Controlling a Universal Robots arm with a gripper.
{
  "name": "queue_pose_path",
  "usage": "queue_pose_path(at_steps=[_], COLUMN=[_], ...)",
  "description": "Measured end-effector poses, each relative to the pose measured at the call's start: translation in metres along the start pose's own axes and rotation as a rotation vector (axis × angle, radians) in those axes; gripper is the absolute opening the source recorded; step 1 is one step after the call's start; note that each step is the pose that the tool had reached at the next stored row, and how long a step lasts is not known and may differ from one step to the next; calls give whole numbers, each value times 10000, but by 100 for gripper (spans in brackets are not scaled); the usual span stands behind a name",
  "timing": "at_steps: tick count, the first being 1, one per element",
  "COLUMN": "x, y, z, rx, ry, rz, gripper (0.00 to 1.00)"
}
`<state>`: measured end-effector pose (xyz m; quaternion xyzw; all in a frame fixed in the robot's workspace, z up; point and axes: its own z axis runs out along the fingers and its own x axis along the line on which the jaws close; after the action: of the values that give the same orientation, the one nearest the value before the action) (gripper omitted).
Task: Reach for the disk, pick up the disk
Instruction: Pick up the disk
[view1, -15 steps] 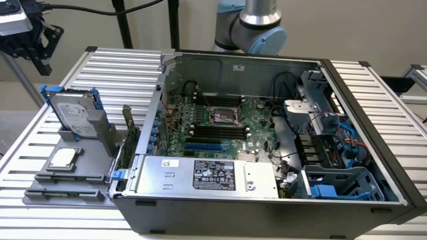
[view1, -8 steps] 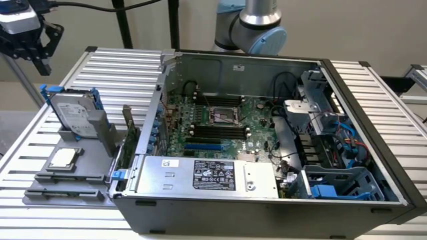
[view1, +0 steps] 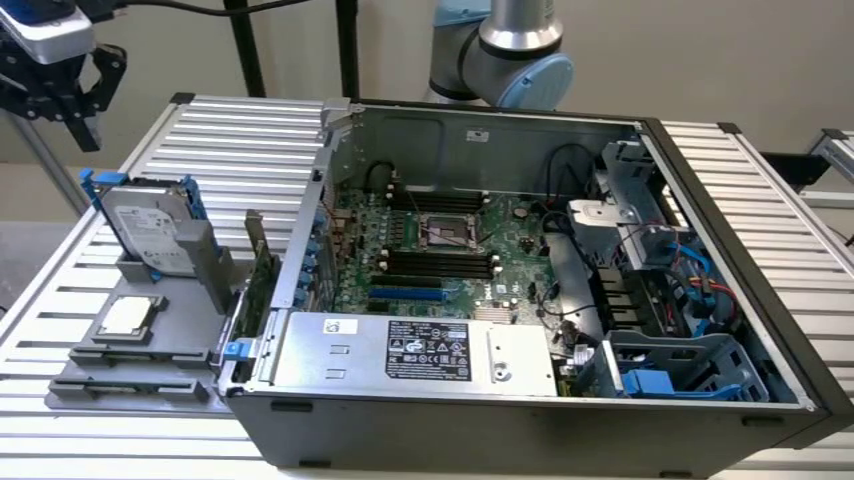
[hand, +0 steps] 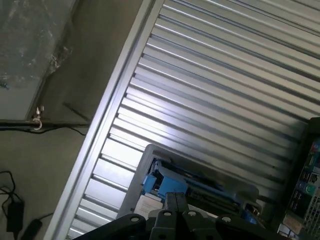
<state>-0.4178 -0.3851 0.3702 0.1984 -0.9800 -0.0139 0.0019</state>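
Observation:
The disk (view1: 144, 232) is a silver-grey hard drive with a white label and blue rails. It stands upright on edge in a grey holder (view1: 174, 275) on the ribbed table, at the exterior view's left, beside the open computer case. My gripper (view1: 83, 132) hangs high above and beyond the disk, well apart from it. In the wrist view the disk's blue-railed upper edge (hand: 167, 181) lies just past my gripper (hand: 176, 201). The fingers are pressed together and hold nothing.
A small square silver chip (view1: 127, 315) lies on a grey tray in front of the disk. The open computer case (view1: 534, 240), with its silver power supply box (view1: 414, 350), stands at the exterior view's right. The ribbed table (hand: 210, 90) ends at an edge, with floor and cables beyond.

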Motion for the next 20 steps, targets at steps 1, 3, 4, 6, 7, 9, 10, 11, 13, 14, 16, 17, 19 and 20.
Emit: queue_pose_path(at_steps=[1, 3, 4, 6, 7, 9, 10, 11, 13, 14, 16, 17, 19, 20], x=[0, 0, 0, 0, 0, 0, 0, 0, 0, 0, 0, 0, 0, 0], y=[0, 0, 0, 0, -1, 0, 0, 0, 0, 0, 0, 0, 0, 0], z=[0, 0, 0, 0, 1, 1, 2, 3, 4, 5, 7, 8, 11, 13], rx=[-1, -1, -2, -2, -3, -3, -4, -4, -5, -5, -6, -6, -8, -9], ry=[5, 16, 20, 31, 36, 46, 51, 56, 66, 71, 82, 87, 98, 105], rz=[-182, -546, -726, -1092, -1287, -1648, -1821, -2008, -2366, -2546, -2920, -3089, -3448, -3635], gripper=[11, 11, 11, 11, 11, 11, 11, 11, 11, 11, 11, 11, 11, 11])
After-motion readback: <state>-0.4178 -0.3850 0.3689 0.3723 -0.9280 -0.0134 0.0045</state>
